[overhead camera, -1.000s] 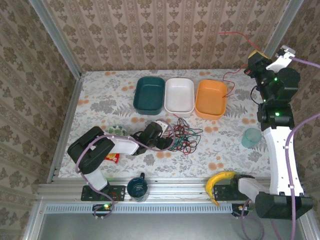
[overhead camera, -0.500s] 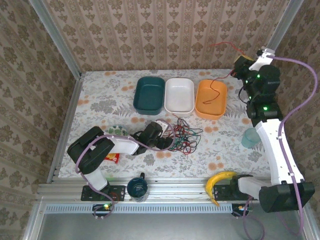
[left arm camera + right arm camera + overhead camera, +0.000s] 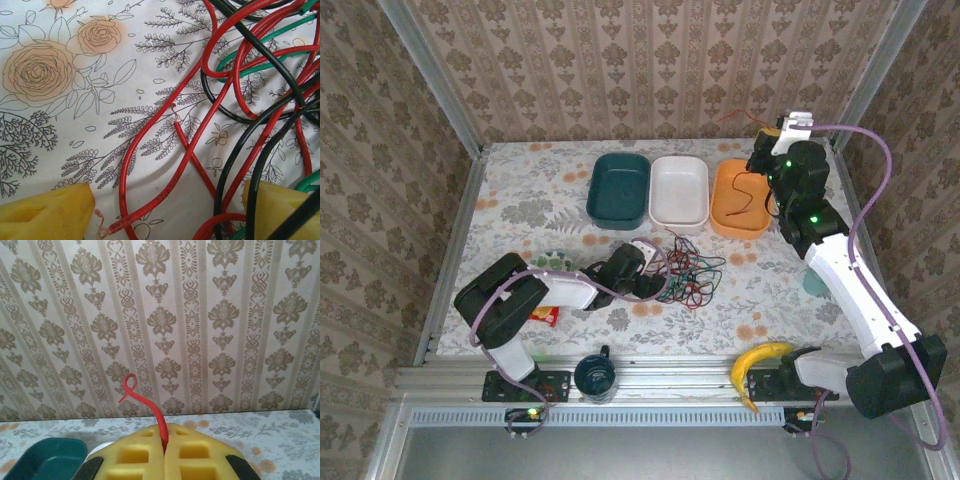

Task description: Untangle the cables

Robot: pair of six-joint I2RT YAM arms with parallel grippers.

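Near side, the left gripper [image 3: 160, 215] sits down among the cables [image 3: 688, 275], jaws spread wide, gripping nothing. The red, green and black knot lies mid-table, mostly unsorted. Far back, the right gripper [image 3: 163, 452] is clamped on one red cable [image 3: 150, 407] above the orange bin [image 3: 741, 198], its lower end hard to trace.

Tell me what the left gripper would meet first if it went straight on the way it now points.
Probably the red cable strands crossing between the fingers of the open left gripper, with the tablecloth right beneath them; depth is hard to judge.
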